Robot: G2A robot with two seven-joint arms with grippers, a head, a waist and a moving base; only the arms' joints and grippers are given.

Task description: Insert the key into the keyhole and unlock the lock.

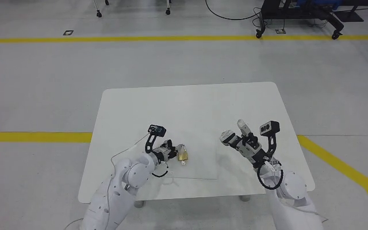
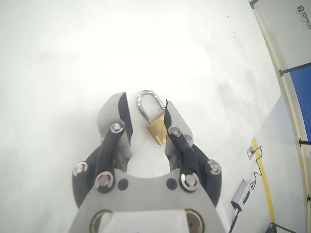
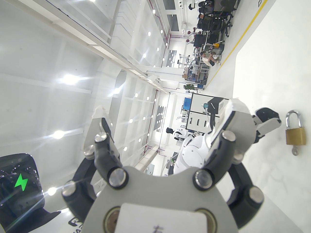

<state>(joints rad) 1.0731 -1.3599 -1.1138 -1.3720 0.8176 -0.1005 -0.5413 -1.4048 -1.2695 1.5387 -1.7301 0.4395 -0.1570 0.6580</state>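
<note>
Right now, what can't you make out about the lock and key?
- Left wrist view: a finger of the left gripper covers one side of the padlock.
- Top view: padlock too small to tell whether it is latched.
- Right wrist view: the key is tiny; how deep it sits is unclear.

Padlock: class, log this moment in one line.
padlock on table, key inserted | left gripper partly open above padlock | right gripper open, empty

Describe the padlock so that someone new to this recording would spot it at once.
On the white table, look at the half nearer the robot, at the left tool, which stands partly open above it. The padlock lies flat there. It is the one brass-coloured thing on the table, with a silver shackle and a silver key at its base.
</note>
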